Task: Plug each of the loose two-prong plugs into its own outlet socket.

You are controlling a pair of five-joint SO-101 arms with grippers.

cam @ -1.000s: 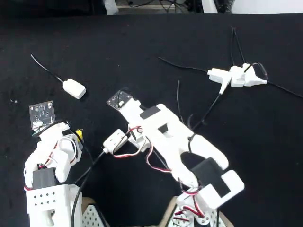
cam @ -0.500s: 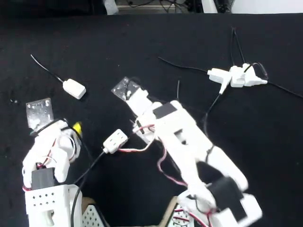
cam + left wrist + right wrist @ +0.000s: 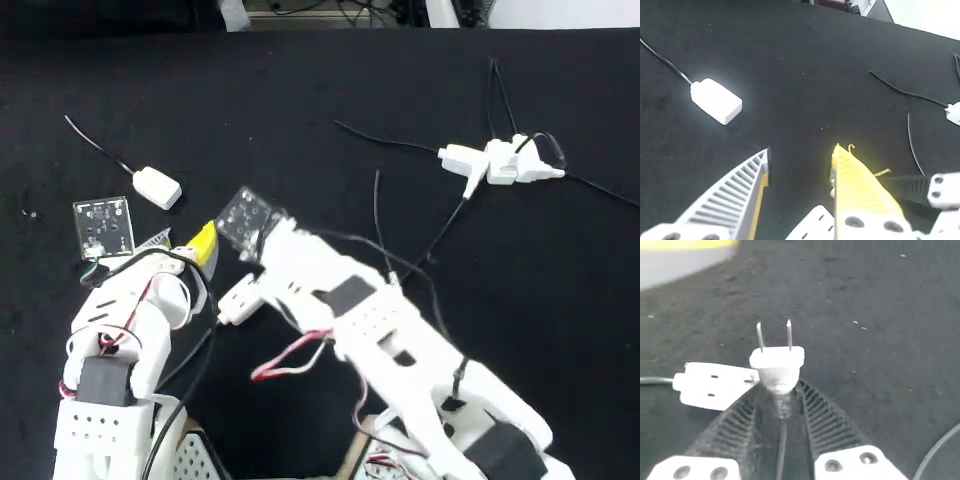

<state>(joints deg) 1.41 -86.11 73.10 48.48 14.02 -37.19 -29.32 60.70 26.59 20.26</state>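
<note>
The right gripper point(image 3: 778, 390) grips a plug point(image 3: 776, 359) just beside the socket point(image 3: 715, 385); the left gripper point(image 3: 800, 157) is part open.

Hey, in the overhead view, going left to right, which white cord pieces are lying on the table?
white block on a cord → outlet socket → joined white plug cluster

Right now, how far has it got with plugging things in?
Done: the white cluster at the far side looks already joined. In hand: the right gripper is shut on a two-prong plug, prongs bare, beside an outlet socket. Still to do: push it in; another corded white block lies loose, and the left gripper is open.
</note>
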